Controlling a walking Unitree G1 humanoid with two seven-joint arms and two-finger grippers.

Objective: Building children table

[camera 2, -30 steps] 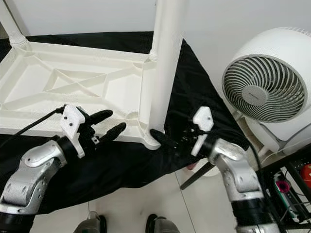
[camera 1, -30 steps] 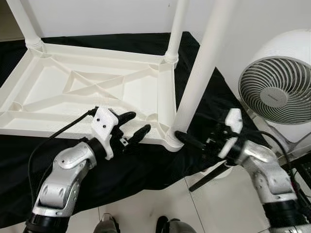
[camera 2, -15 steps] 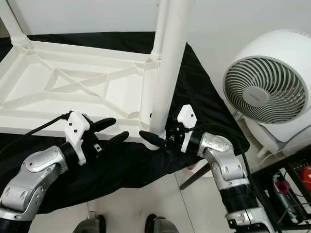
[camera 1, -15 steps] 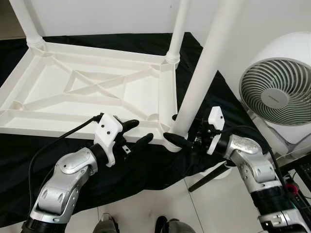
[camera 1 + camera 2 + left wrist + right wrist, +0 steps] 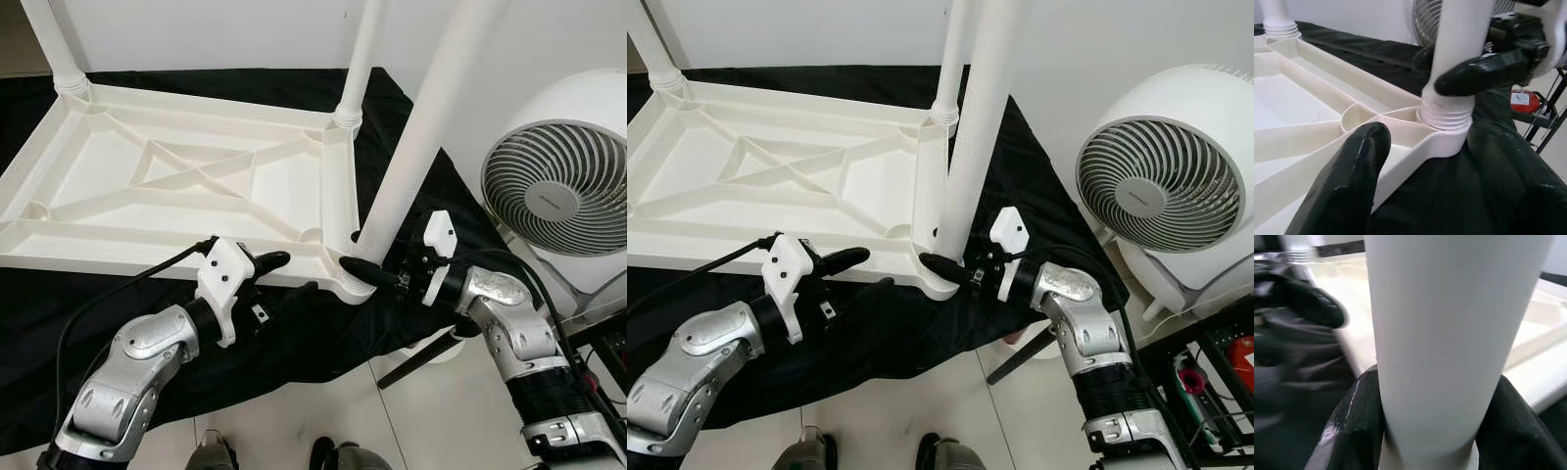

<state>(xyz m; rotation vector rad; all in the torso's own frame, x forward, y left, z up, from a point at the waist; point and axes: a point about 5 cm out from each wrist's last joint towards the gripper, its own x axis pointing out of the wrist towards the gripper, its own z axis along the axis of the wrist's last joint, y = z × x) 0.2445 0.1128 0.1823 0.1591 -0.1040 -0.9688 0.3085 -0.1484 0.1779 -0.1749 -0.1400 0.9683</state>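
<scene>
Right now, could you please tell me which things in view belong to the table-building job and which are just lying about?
Part of the job:
- upturned white tabletop
- near leg, gripped at its base by the right claw
- far legs
- left claw, open at the tabletop's front edge

Just lying about:
- white fan
- black cloth

One white plastic table [image 5: 186,176], upside down. Three white legs standing in its corner sockets: far-left leg [image 5: 51,44], far-right leg [image 5: 357,59], near-right leg [image 5: 423,117]. One black cloth [image 5: 294,338] under table. One white round fan [image 5: 563,186] at right. Two robot arms, each with one gripper: left gripper [image 5: 284,279], right gripper [image 5: 367,274]. Two black fingers per gripper, four in all. One red object [image 5: 1242,354], too small to identify, at right edge.
</scene>
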